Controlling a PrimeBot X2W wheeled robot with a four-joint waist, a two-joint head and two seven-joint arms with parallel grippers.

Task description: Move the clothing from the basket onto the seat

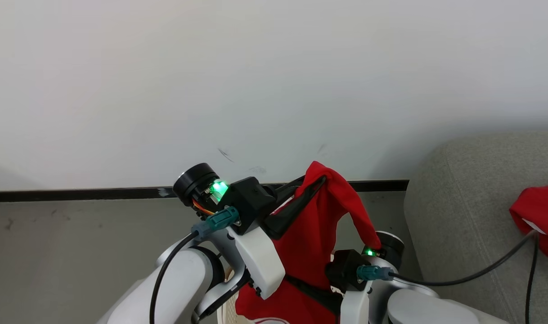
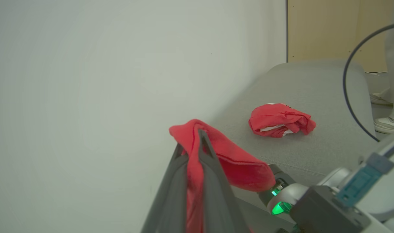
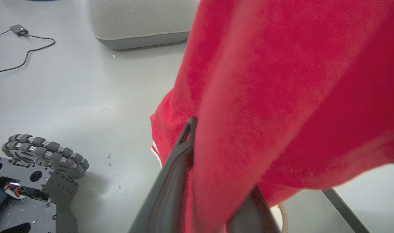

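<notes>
My left gripper [image 1: 320, 180] is raised in front of the wall, shut on the top fold of a red jersey [image 1: 307, 243] that hangs down from it. Seen from the left wrist, the fabric [image 2: 229, 161] bulges out over the closed fingertips [image 2: 202, 137]. The lower jersey [image 3: 281, 97] drapes across my right gripper [image 3: 202, 129], fabric running between its two dark fingers [image 3: 180, 149], which are still partly open, closing on it. A second red jersey [image 2: 279, 119] lies bunched on the grey sofa [image 2: 316, 87]. A bit of the cream basket [image 1: 226, 310] and its brown rim [image 3: 283, 216] peeks from under the hanging jersey.
White wall and a black skirting strip [image 1: 76, 194] stand ahead. The sofa's end [image 1: 463, 202] is to my right. My wheeled base [image 3: 38, 161] and a cable [image 3: 22, 61] are on the grey floor. A person's white shoes [image 2: 386, 123] stand beyond the sofa.
</notes>
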